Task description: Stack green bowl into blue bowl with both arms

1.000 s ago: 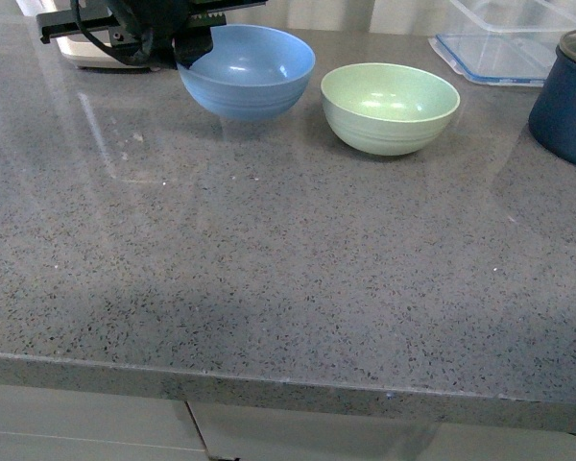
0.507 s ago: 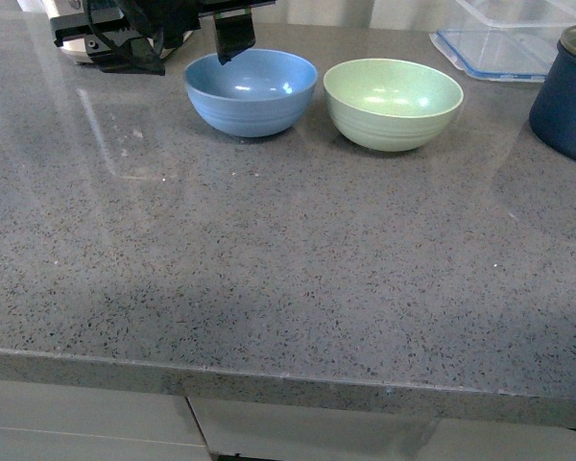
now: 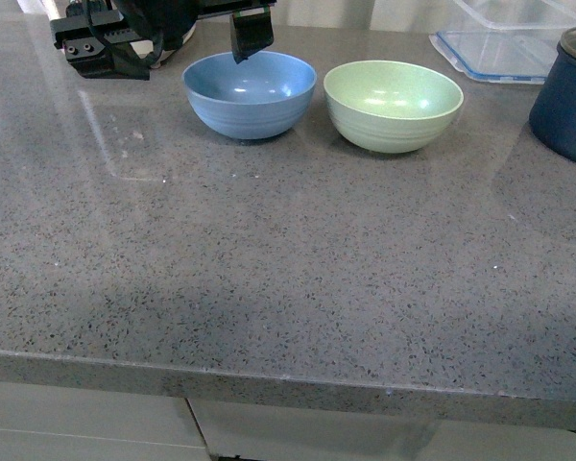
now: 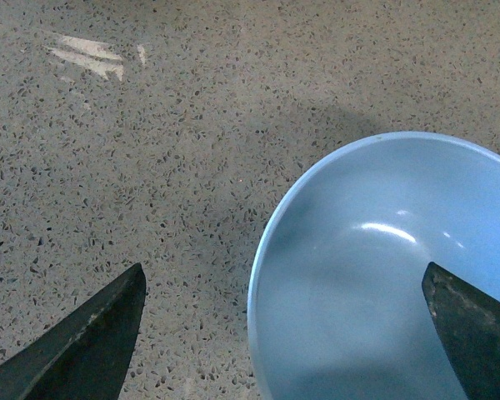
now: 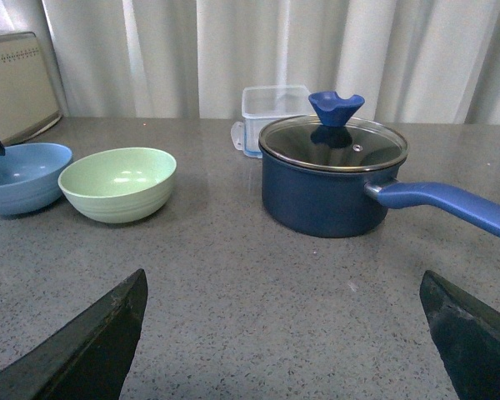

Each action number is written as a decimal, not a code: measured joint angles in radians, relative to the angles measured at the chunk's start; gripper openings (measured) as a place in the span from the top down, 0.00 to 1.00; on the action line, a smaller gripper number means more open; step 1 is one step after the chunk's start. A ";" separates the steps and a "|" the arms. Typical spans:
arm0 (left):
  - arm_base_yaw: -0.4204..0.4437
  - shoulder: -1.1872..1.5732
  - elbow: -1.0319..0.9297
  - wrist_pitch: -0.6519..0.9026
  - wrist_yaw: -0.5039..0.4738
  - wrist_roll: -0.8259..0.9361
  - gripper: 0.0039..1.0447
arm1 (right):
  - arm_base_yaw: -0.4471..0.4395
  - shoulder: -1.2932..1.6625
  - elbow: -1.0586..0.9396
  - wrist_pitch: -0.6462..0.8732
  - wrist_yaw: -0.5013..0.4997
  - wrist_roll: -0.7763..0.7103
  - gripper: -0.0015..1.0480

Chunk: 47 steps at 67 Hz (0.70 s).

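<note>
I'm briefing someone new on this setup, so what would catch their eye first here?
Two matching bowls sit side by side far back on the grey speckled countertop: a light sky-blue matte round bowl and, to its right, a pale mint-green round bowl. The black left gripper hangs open astride the blue bowl's rim, and a dark navy lidded saucepan stands further right.

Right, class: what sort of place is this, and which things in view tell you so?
Most likely a kitchen: a speckled stone worktop, a lidded saucepan, a clear food container, and a blue bowl beside a green bowl.
</note>
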 joint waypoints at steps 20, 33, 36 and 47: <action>0.000 0.000 0.000 0.000 0.000 0.000 0.06 | 0.000 0.000 0.000 0.000 0.000 0.000 0.10; 0.000 0.000 0.000 0.000 0.000 0.000 0.06 | 0.000 0.000 0.000 0.000 0.000 0.000 0.10; 0.000 0.000 0.000 0.000 0.000 0.000 0.06 | 0.000 0.000 0.000 0.000 0.000 0.000 0.10; 0.000 0.000 0.000 0.000 0.000 0.000 0.06 | 0.000 0.000 0.000 0.000 0.000 0.000 0.10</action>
